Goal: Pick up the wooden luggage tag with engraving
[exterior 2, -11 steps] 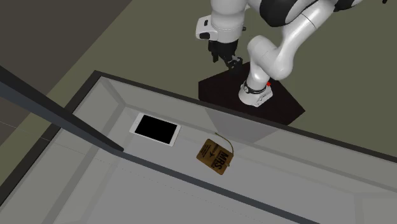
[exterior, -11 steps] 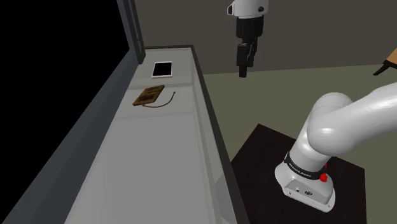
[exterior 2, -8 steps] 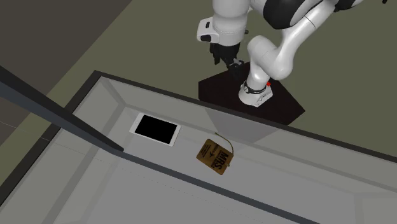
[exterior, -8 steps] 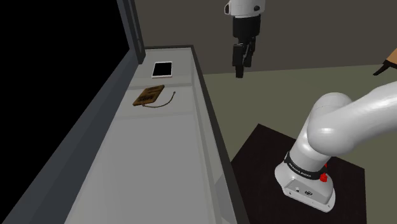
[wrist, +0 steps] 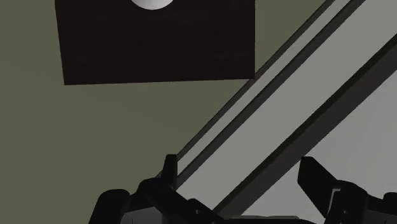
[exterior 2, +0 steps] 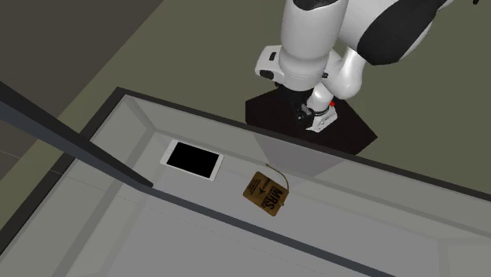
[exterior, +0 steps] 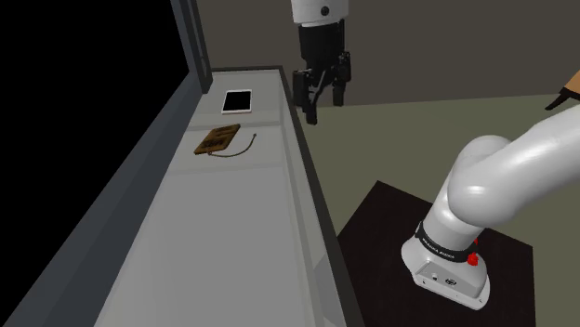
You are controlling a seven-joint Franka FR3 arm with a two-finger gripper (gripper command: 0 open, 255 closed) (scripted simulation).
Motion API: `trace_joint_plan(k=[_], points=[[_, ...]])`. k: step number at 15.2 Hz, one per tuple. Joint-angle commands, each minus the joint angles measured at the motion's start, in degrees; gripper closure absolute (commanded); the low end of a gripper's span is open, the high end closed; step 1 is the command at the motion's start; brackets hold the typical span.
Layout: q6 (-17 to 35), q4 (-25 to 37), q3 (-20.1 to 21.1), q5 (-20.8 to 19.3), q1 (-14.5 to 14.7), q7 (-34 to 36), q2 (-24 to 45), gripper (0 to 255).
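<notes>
The luggage tag (exterior: 217,139) is a flat brown wooden piece with dark engraving and a thin dark cord (exterior: 243,147), lying on the long grey recessed surface (exterior: 232,223). In the second exterior view the tag (exterior 2: 266,192) lies just right of a black-screened tablet. My gripper (exterior: 321,107) hangs open in the air over the surface's dark rim (exterior: 311,186), to the shoulder view's right of the tag and well above it. In the wrist view the gripper (wrist: 242,175) holds nothing, its fingers (wrist: 318,178) standing wide apart over the rim's bands.
A white-framed tablet (exterior: 237,100) with a black screen lies beyond the tag, also seen as the tablet (exterior 2: 193,160). A dark window frame (exterior: 191,46) borders the surface's far side, with a black area behind it. The black stand (wrist: 159,44) sits on olive floor.
The gripper has moved toward the shoulder view's left, from above the floor to above the surface's rim, and the hand has turned about its axis. The tag and tablet have not moved.
</notes>
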Motion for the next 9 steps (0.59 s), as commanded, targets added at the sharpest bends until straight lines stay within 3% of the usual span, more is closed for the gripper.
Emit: trace_joint_plan(k=[1, 5, 9], points=[[0.1, 2.9, 3.2, 0.9, -0.7, 6.0, 3.0, 0], [0.1, 10.5, 9.4, 1.0, -2.2, 17.9, 10.9, 0], [-0.3, 19.7, 15.7, -1.3, -3.5, 30.7, 20.7, 0]])
